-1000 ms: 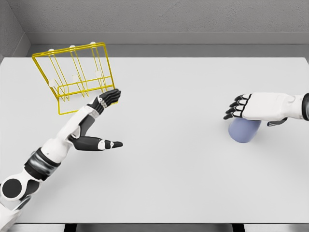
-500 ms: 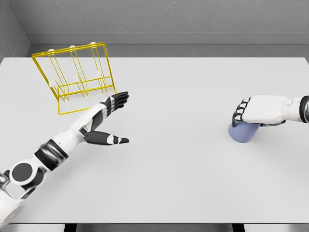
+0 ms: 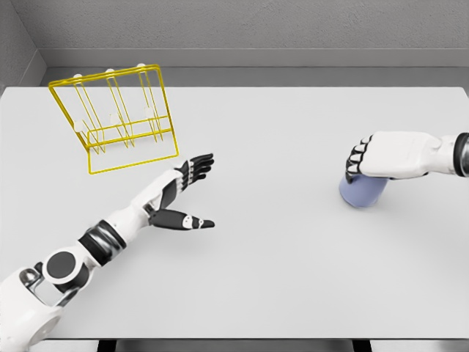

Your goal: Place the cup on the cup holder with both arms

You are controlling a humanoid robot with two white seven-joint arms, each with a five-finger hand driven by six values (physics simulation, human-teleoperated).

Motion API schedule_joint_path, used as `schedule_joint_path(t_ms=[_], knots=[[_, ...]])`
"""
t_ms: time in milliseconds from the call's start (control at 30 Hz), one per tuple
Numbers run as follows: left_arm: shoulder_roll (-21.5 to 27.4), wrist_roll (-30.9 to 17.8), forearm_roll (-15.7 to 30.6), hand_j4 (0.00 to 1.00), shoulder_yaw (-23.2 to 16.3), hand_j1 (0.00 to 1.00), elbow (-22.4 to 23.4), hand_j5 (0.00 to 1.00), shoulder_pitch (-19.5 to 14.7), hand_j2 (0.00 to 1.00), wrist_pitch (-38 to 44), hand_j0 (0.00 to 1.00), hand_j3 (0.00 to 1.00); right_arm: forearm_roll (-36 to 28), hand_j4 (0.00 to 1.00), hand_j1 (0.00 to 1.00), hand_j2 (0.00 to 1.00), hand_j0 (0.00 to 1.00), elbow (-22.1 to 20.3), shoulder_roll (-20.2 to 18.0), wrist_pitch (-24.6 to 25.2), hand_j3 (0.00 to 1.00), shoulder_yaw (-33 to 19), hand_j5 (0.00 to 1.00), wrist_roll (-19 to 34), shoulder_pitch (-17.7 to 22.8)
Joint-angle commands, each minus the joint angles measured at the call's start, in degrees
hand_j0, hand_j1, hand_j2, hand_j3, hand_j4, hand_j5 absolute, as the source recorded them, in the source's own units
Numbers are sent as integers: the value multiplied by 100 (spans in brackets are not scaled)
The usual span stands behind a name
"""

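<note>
The cup (image 3: 360, 193), pale blue, is held by the right hand just over the white table (image 3: 278, 279) at about 3 o'clock from the table's middle, near the right edge. Only its lower body shows; the right hand (image 3: 385, 155) lies over its top, dark fingers (image 3: 357, 160) curled down on the side toward the table's middle. The hand grasps the cup from above, though the contact under the palm is hidden. What the cup holds, if anything, cannot be told, since its mouth is covered.

The holder (image 3: 117, 114), a yellow wire rack with white-tipped pegs, stands at about 10 o'clock, well apart from the cup. Nothing hangs on its pegs, and its wire base frame holds nothing.

The left hand (image 3: 182, 194) reaches in from 7 o'clock, fingers spread and straight, thumb splayed out low, gripping nothing. It hovers just beyond the holder's near right corner, between holder and cup but much nearer the holder.
</note>
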Motion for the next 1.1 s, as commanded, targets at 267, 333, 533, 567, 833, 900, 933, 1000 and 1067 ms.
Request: schedule_joint_path(t_ms=[267, 333, 533, 567, 833, 900, 933, 1000, 1067], knots=[[-70, 0, 46, 100, -17, 100, 306, 100, 0, 100, -5, 100, 100, -39, 57, 57, 57, 57, -273, 518, 14, 57, 9, 57, -3, -105], [-70, 0, 38, 100, -17, 100, 332, 100, 0, 100, -5, 100, 100, -39, 57, 57, 57, 57, -273, 615, 14, 57, 9, 57, -3, -193], [-44, 0, 29, 100, 0, 100, 332, 100, 0, 100, -5, 100, 100, -39, 57, 57, 57, 57, -273, 896, 14, 57, 9, 57, -3, -202], [-35, 0, 29, 100, 0, 100, 332, 100, 0, 100, -5, 100, 100, -39, 57, 57, 57, 57, -273, 940, 14, 57, 9, 57, -3, -202], [-44, 0, 38, 100, 18, 100, 376, 100, -9, 100, -5, 100, 100, -127, 57, 57, 57, 57, -273, 1476, 14, 57, 70, 57, -3, -264], [-44, 0, 46, 100, 18, 100, 376, 100, -35, 100, -5, 100, 100, -127, 57, 57, 57, 57, -273, 1582, 14, 57, 70, 57, -3, -264], [-44, 0, 46, 100, 18, 100, 376, 100, -35, 100, -5, 100, 100, -127, 57, 57, 57, 57, -273, 1626, 14, 57, 79, 57, -3, -264], [-44, 0, 46, 100, 18, 100, 385, 100, -44, 100, -5, 100, 100, -127, 57, 57, 57, 57, -273, 1722, 14, 57, 88, 57, -3, -264], [-44, 0, 38, 100, 18, 100, 394, 100, -44, 100, -5, 100, 100, -127, 57, 57, 57, 57, -273, 1801, 14, 57, 176, 57, -3, -264]])
